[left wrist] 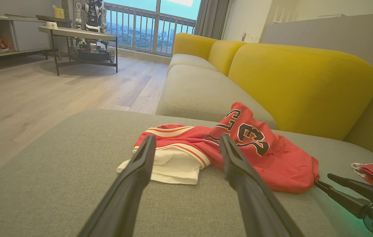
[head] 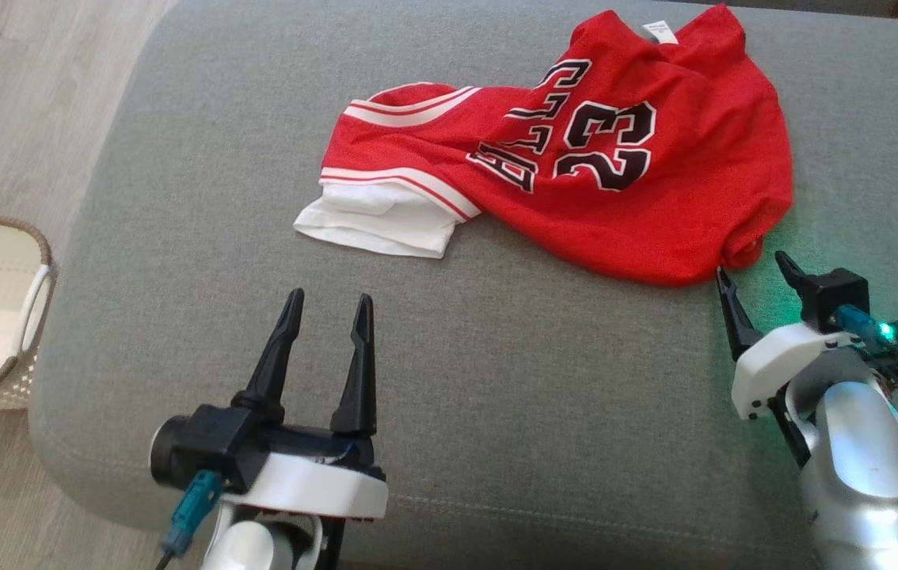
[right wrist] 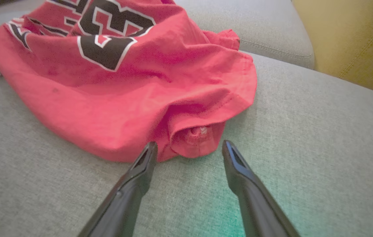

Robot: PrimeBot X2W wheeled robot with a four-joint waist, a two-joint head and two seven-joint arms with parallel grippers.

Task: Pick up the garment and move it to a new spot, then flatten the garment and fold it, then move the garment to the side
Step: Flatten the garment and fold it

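- Garment (head: 639, 190) — red jersey, black-and-white "23" plus lettering, white-striped trim, white layer (head: 374, 220) showing at its left end; lies crumpled, not flat, on far-right part of grey cushion (head: 528, 412), neck label (head: 660, 31) at far edge
- R gripper (head: 751, 264): fingers spread wide, empty; tips at jersey's bunched near-right corner, one each side of a rolled fold; contact w/ cloth can't be told
- L gripper (head: 330, 297): fingers spread, empty, over bare cushion near front, pointing toward white layer, apart from it
- Yellow backrest (left wrist: 298, 85) behind cushion, seen in L wrist view
- Basket (head: 43, 265) — brown rim, white lining, on wood floor (head: 13, 95) left of cushion
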